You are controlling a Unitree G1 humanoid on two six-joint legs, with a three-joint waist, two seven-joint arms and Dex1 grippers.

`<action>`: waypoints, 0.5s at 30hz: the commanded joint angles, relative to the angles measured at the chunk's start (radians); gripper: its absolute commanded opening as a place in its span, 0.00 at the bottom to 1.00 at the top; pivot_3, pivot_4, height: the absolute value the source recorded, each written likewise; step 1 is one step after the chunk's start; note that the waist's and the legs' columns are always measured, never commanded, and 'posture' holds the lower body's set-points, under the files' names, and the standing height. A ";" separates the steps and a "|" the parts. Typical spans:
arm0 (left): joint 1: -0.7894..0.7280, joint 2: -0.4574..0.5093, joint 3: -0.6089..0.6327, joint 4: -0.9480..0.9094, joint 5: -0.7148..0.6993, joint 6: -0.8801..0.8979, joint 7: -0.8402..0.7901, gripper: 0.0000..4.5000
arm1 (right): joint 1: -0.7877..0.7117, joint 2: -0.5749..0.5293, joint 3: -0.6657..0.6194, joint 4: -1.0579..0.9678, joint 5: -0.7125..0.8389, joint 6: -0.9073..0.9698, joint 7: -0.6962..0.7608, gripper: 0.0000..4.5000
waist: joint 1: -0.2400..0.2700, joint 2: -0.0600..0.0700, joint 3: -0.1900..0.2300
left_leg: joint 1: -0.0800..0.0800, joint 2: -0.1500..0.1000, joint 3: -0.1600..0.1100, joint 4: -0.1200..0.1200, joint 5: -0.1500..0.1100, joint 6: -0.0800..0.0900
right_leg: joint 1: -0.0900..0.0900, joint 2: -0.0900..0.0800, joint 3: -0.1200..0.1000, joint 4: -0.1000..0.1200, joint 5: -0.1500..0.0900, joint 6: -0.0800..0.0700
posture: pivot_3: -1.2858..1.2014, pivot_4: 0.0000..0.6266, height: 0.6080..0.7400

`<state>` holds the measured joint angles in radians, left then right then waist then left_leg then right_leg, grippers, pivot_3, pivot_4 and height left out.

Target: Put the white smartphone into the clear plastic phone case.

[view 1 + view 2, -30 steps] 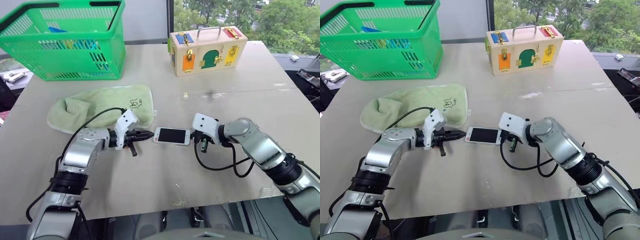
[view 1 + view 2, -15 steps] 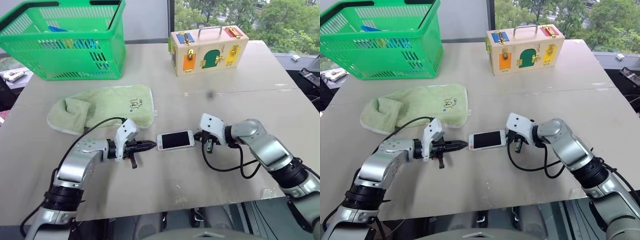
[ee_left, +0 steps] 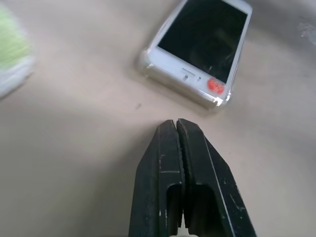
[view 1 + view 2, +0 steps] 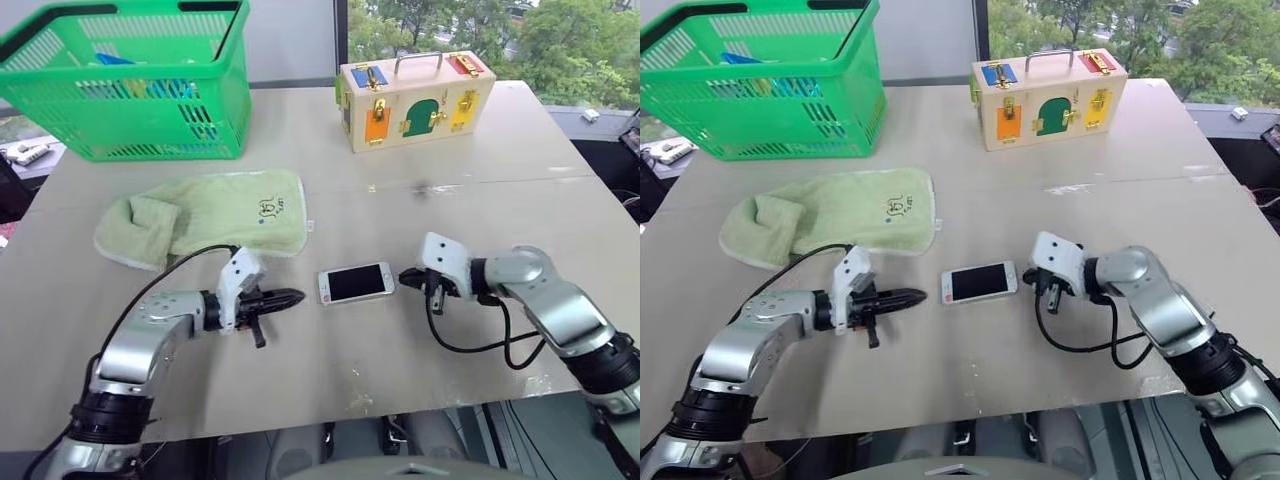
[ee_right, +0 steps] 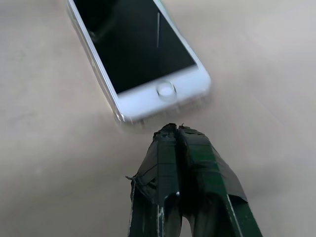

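I have the bench (image 4: 330, 350) running across the whole head-camera frame, pale and flat; at upper left sits the green basket (image 4: 140, 90), and at upper centre-right the wooden latch box (image 4: 415, 100) with its coloured doors; below the basket, left of centre, the green towel (image 4: 205, 215) lies flat with one end folded over.

My left arm comes in from the lower left, forearm angled up and to the right, wrist laid low over the bench; the left gripper (image 4: 290, 297) points right toward the middle of the frame, and from its wrist camera I see its fingers (image 3: 163, 168) pressed together, closed on nothing, the tips near the phone's end but apart from it.

My right arm enters from the lower right, elbow bent, forearm reaching left; the right gripper (image 4: 408, 277) points left and slightly down, and its wrist camera shows the fingers (image 5: 195, 153) shut, empty, tips just beside the home-button end; I cannot tell whether they touch it.

Between the two grippers, just below frame centre, the white smartphone (image 4: 356, 283) lies flat, screen up, slightly tilted; in the left wrist view a clear rim wraps its edge, so the clear plastic phone case (image 3: 219, 102) sits around it.
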<state>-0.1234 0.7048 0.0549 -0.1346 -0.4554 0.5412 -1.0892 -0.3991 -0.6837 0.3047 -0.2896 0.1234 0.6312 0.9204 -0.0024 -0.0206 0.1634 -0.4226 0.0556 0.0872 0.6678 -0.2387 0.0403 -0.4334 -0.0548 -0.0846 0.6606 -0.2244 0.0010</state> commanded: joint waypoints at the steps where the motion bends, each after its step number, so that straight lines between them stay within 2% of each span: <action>1: -0.049 0.001 0.024 -0.059 -0.095 0.040 -0.039 0.01 | 0.006 0.012 -0.113 -0.080 0.078 0.029 -0.016 0.00 | 0.003 0.000 0.000 | 0.000 0.000 0.000 0.000 0.000 0.000 | 0.000 0.000 0.000 0.000 0.000 0.000 | 0.52 0.24 1.00; 4: -0.080 -0.023 -0.017 -0.077 -0.103 0.065 -0.021 0.01 | 0.003 0.037 -0.121 -0.087 0.104 0.039 -0.023 0.00 | 0.007 0.000 0.000 | 0.000 0.000 0.000 0.001 0.000 0.000 | 0.000 0.000 0.001 0.000 0.000 0.000 | 0.52 0.24 1.00; 11: -0.170 -0.117 -0.173 -0.012 0.016 0.069 0.093 0.01 | -0.058 0.125 -0.090 -0.029 0.118 0.058 -0.058 0.00 | 0.010 0.000 0.000 | 0.000 0.000 0.001 0.000 0.000 0.000 | 0.000 0.004 0.002 0.001 0.000 0.000 | 0.52 0.24 1.00; 15: -0.174 -0.131 -0.225 0.006 0.054 0.058 0.100 0.01 | -0.104 0.150 -0.046 0.032 0.104 0.060 -0.054 0.00 | 0.011 0.000 0.000 | 0.001 0.000 0.001 0.000 0.000 0.000 | 0.000 0.005 0.002 0.001 0.000 0.000 | 0.52 0.24 1.00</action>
<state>-0.2921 0.5722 -0.1591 -0.1258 -0.4215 0.6051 -0.9963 -0.4844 -0.5391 0.2443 -0.2618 0.2318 0.6948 0.8645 0.0086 -0.0207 0.1637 -0.4220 0.0553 0.0879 0.6682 -0.2386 0.0404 -0.4331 -0.0500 -0.0828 0.6614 -0.2241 0.0013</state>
